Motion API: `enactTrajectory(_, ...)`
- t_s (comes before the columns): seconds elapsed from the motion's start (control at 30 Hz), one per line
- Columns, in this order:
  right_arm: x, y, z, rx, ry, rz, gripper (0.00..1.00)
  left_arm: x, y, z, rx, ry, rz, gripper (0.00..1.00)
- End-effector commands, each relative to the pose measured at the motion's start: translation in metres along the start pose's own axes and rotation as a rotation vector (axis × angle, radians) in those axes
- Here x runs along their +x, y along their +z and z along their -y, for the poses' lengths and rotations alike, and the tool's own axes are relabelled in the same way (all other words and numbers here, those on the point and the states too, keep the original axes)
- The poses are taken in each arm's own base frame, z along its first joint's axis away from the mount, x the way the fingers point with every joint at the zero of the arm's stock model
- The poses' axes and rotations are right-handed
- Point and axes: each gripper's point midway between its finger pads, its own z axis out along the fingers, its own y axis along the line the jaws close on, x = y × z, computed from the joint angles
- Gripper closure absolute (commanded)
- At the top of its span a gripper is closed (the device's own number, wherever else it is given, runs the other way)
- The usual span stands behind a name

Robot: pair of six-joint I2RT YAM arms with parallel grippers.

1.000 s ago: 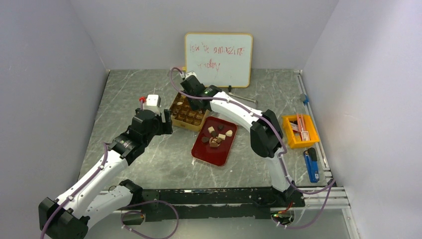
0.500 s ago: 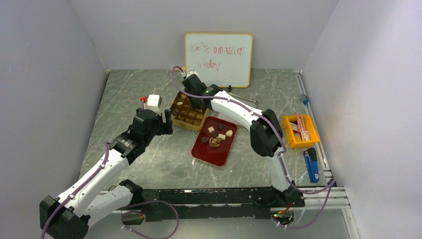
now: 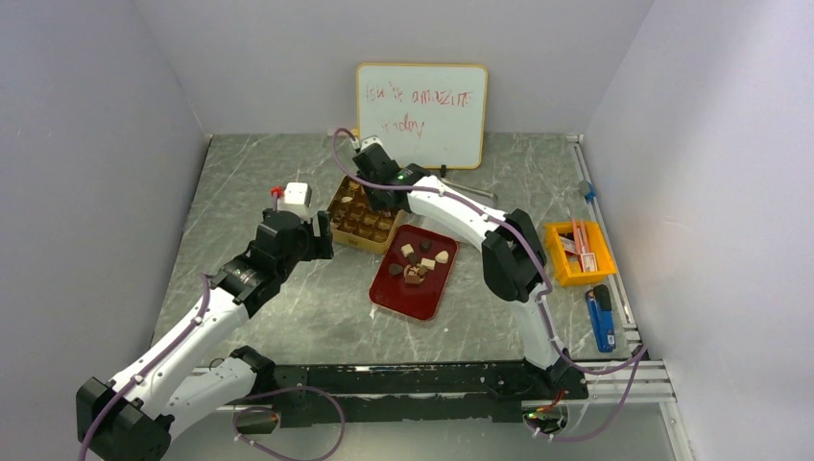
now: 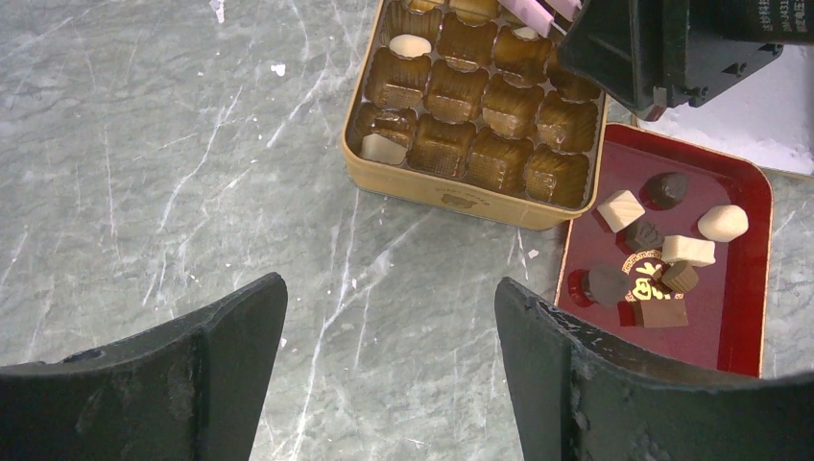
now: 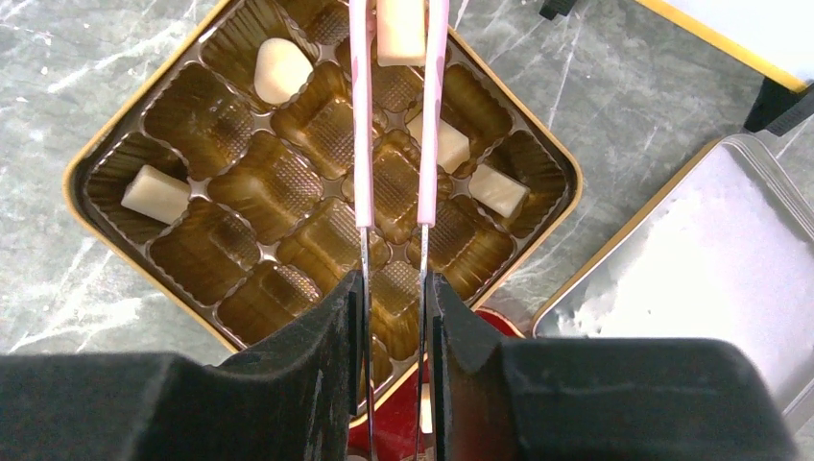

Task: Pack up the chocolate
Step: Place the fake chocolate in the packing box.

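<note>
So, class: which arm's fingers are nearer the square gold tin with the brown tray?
Right: the right fingers, gripping pink tweezers, hang over the gold tin; the left fingers hover open over grey tabletop beside it.

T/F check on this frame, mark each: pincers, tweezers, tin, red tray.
1. The right pincer is shut on the pink tweezers. True.
2. The tweezers hold a dark brown piece. False: they hold a cream piece.
3. The left pincer is open and empty. True.
4. The red tray is empty. False: several chocolates lie in it.
5. Every pocket of the gold tin is filled. False: most are empty.
</note>
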Motion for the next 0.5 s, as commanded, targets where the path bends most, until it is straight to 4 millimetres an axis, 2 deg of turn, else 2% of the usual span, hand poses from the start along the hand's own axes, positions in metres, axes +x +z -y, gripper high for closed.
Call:
enactTrajectory(0.0,-0.0185,-0.0063,0.0039,-0.01,0.012,0.061,0.8,-0.0104,-0.001,0.0066,0.027,-0.017,0.037,0.16)
enactTrajectory(0.47,-0.0202,-0.0091,0.0058,-0.016,0.016,0.07,0.73,-0.0083,-0.0018,0.0059,0.024,-0.023,0.032,0.16)
